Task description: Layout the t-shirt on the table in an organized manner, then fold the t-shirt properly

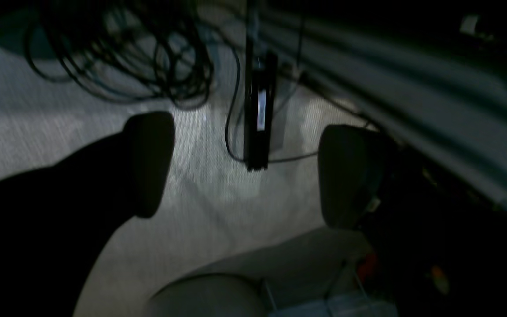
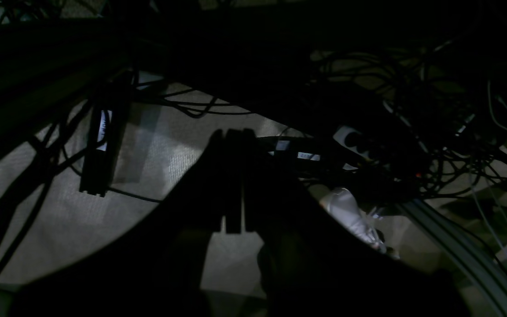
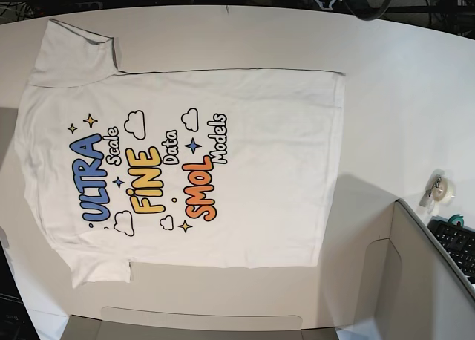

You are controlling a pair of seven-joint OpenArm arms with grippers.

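Lying flat and print-up, the t-shirt (image 3: 185, 165) is spread across the left and middle of the table (image 3: 401, 80) in the base view, so folding is judged next. The left gripper (image 1: 244, 169) is seen gaping wide and empty; the right gripper (image 2: 233, 180) is pressed closed on nothing. Opposite hem corners should be pinched evenly, so that creases are avoided.

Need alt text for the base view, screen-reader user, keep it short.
A white t-shirt lies spread flat, print side up, on a white table, collar end toward the left and hem toward the right. A grey panel with a keyboard sits at lower right; no robot arms show.
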